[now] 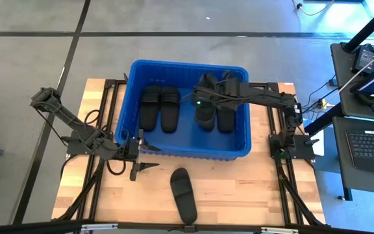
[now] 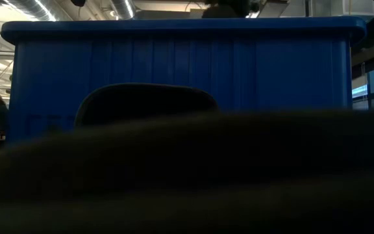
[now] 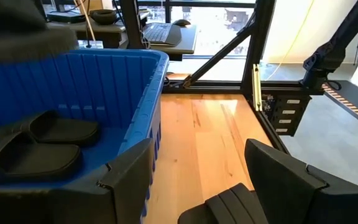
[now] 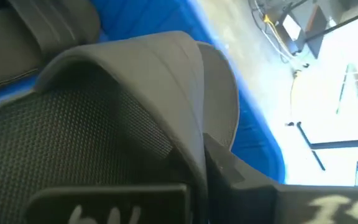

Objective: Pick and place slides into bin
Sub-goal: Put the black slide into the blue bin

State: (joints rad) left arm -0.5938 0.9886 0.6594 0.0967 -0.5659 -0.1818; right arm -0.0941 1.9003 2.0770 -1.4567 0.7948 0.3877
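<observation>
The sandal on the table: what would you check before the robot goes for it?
1. The slide on the table lies alone, clear of the bin: ok.
2. The left gripper is open and empty, just outside the bin's front wall: ok.
3. The wooden table between the left gripper and that slide is bare: ok.
4. The bin has free floor between the pair of slides and the slides under the right arm: ok.
5. The right gripper, down inside the bin, has let go of its slide: cannot tell.
</observation>
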